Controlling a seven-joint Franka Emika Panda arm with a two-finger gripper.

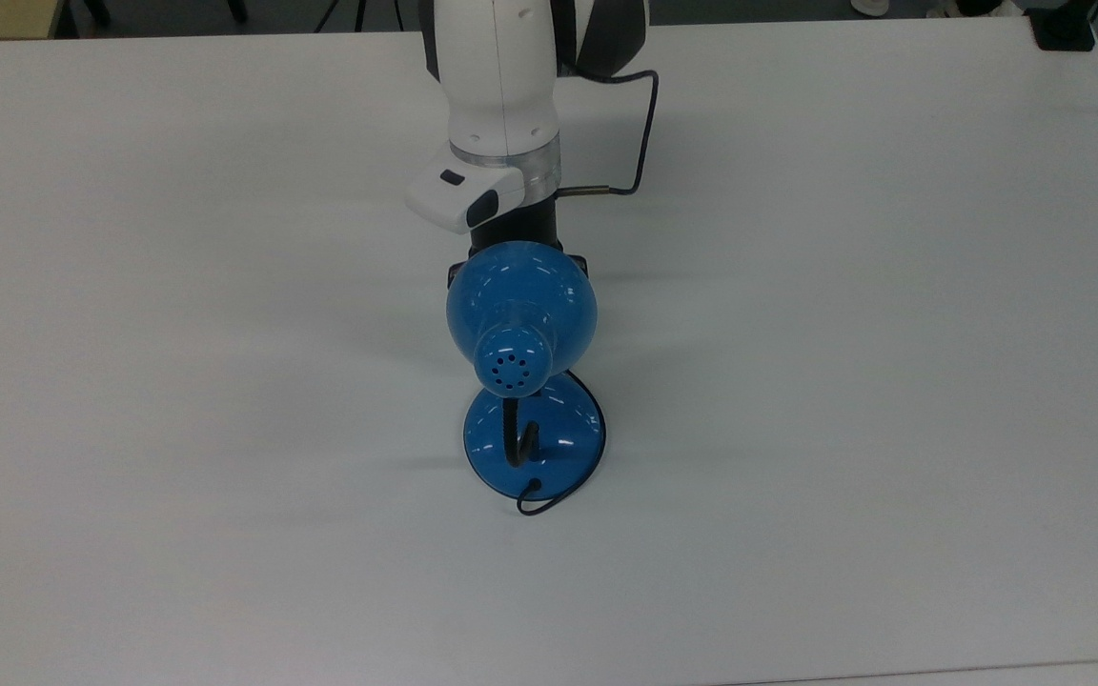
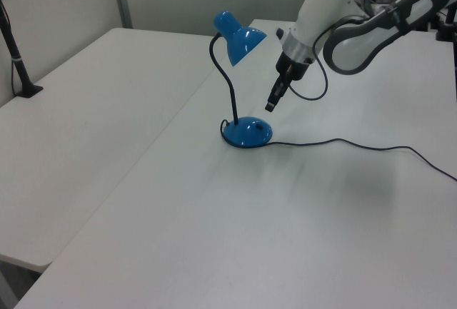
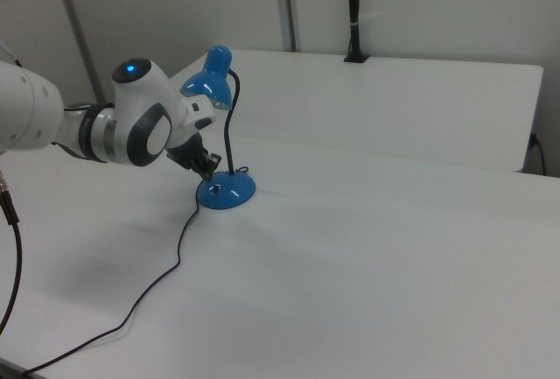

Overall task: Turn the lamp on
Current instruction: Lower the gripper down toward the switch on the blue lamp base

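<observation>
Standing upright near the centre of the white table [image 1: 177, 381], the lamp [image 1: 521, 314] rests on its round blue base [image 1: 568, 443], with the black gooseneck [image 2: 227, 84] curving up to the bell-shaped shade [image 2: 238, 36]. In the left view, the order from left to right is: a black post [image 2: 14, 52] at the left view's far left edge, the lamp, then the gripper [image 2: 270, 105], then the white arm [image 2: 343, 16] reaching in from the left view's upper right. The gripper points down and toward the base, hovering just beside and above it on the left view's right, apart from its surface. Its fingers are closed, and nothing is seen held between them.

The thin black cord [image 2: 357, 145] leaves the base and runs across the table toward the left view's right edge. In the top view, the shade covers the gripper tip, and the white wrist housing [image 1: 458, 195] sits directly above the shade in the picture. In the right view, the order reverses: the arm enters from the right view's left, and the lamp stands to its right.
</observation>
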